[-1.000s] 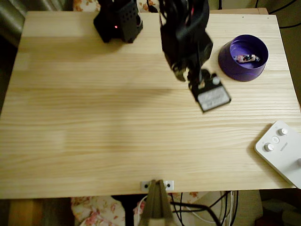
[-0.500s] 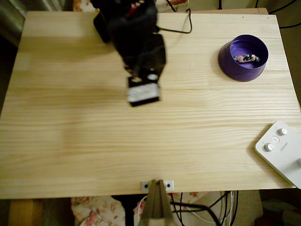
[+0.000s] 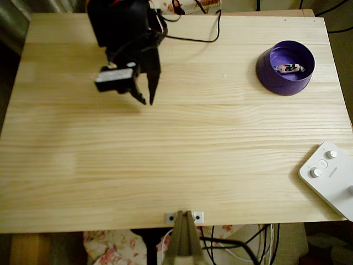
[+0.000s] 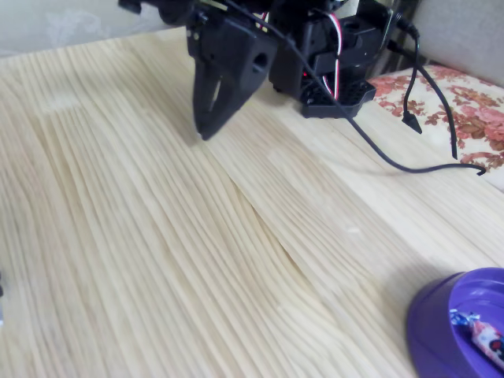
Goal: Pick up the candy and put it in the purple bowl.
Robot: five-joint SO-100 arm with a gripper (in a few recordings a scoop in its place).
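Light wooden desk (image 3: 182, 160) is seen from above. Black arm (image 3: 118, 25) is positioned over the far left part of the desk, with the gripper (image 3: 144, 101) pointed down just above the wood, its fingers spread slightly and nothing pinched. White box with knobs (image 3: 330, 176) is placed at the near right corner. Purple bowl (image 3: 276, 74) is set near the far right corner, well apart from the gripper. Candy (image 3: 290, 68) is lying inside the bowl, also seen in the fixed view (image 4: 490, 340).

Purple bowl (image 3: 285, 69), pinkish candy (image 3: 290, 68) with dark marks, black claw (image 3: 146, 99), pale striped-grain wooden table (image 3: 176, 160), white box (image 3: 331, 178)
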